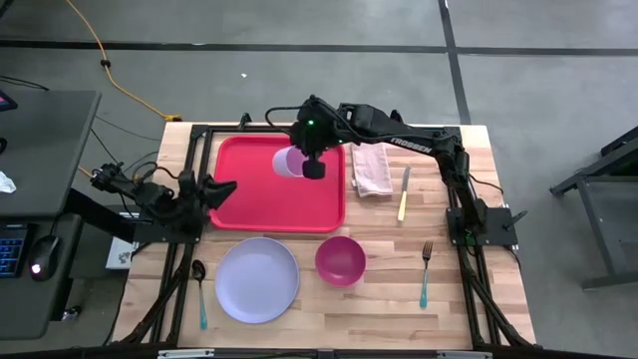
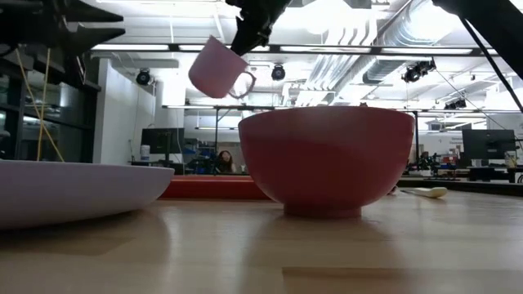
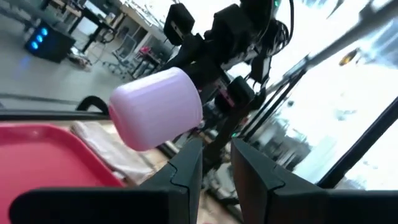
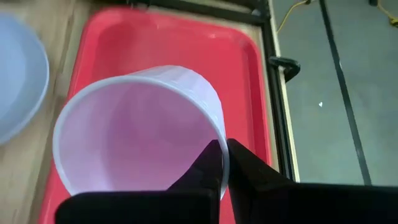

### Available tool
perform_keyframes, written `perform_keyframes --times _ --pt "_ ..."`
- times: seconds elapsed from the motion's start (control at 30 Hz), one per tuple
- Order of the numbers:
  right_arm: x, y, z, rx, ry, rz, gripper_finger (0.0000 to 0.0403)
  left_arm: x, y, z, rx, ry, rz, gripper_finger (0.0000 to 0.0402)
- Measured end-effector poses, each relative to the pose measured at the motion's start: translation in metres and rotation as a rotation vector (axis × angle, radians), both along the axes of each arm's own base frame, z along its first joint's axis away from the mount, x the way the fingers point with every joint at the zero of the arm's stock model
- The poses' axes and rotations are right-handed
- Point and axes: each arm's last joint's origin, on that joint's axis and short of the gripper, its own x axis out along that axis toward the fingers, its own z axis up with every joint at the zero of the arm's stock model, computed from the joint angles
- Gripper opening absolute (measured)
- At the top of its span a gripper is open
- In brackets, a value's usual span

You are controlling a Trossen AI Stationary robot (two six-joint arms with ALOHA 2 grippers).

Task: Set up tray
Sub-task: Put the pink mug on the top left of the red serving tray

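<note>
Tray [image 1: 261, 204]: red, rectangular with rounded corners and a raised rim; lies flat in the upper middle of the high view, its left edge just beside the left arm's gripper. Its floor looks bare apart from the cup held over its upper right part.
Right gripper [image 1: 313, 168]: reaches in from the right of the high view to a spot above the tray's upper right area; its fingers are closed on the rim of a cup, one finger inside the wall and one outside, as the right wrist view shows.
Cup [image 1: 289, 162]: pale lavender, with a handle [image 2: 243, 83] that shows in the low view; it hangs tilted in the air, clear of the tray, at the upper centre of the low view. In the right wrist view its open mouth [image 4: 134, 134] faces the camera with the red tray beneath it.
Left gripper [image 1: 221, 186]: waits at the tray's left edge, left of centre in the high view; its fingers [image 3: 185, 167] stand with only a narrow gap and hold nothing.
Plate [image 1: 257, 279]: round, lavender, lower centre-left of the high view, below the tray.
Bowl [image 1: 340, 260]: magenta, just right of the plate, near the tray's lower right corner.
Spoon [image 1: 199, 289]: dark bowl, teal handle, left of the plate.
Napkin [image 1: 373, 170]: folded cloth, just right of the tray.
Knife [image 1: 404, 192]: yellowish handle, right of the napkin.
Fork [image 1: 426, 271]: teal handle, lower right of the high view, well apart from the bowl.
Person [image 2: 222, 160]: seems to be far off in the room behind the table in the low view, too small to be sure.
</note>
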Motion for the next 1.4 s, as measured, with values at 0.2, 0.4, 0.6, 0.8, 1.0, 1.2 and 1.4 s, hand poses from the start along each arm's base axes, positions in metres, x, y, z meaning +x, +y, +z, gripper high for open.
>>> perform_keyframes --times 0.2,0.4,0.6,0.8,1.0,1.2,1.4 --pt "0.01 -0.003 -0.004 0.074 -0.127 -0.09 0.0 -0.001 0.0 0.003 -0.089 -0.055 -0.016 0.0117" --pt "0.019 -0.005 -0.011 0.15 -0.225 -0.167 0.0 -0.001 0.002 0.003 -0.134 -0.066 0.02 0.0117" --pt "0.027 -0.007 -0.018 0.197 -0.321 -0.205 0.0 -0.001 0.003 0.002 -0.158 -0.068 0.051 0.0117" --pt "0.028 -0.007 -0.021 0.263 -0.335 -0.212 0.0 -0.002 0.003 0.003 -0.159 -0.069 0.051 0.0117" --pt "0.028 -0.008 -0.021 0.334 -0.356 -0.275 0.0 -0.002 0.003 0.003 -0.143 -0.058 0.072 0.0117" --pt "0.028 -0.005 -0.021 0.312 -0.375 -0.39 0.0 -0.002 0.004 0.003 -0.148 -0.056 0.088 0.0117" --pt "0.032 -0.002 -0.026 0.267 -0.374 -0.434 0.0 -0.003 0.004 0.003 -0.161 -0.062 0.111 0.0117"
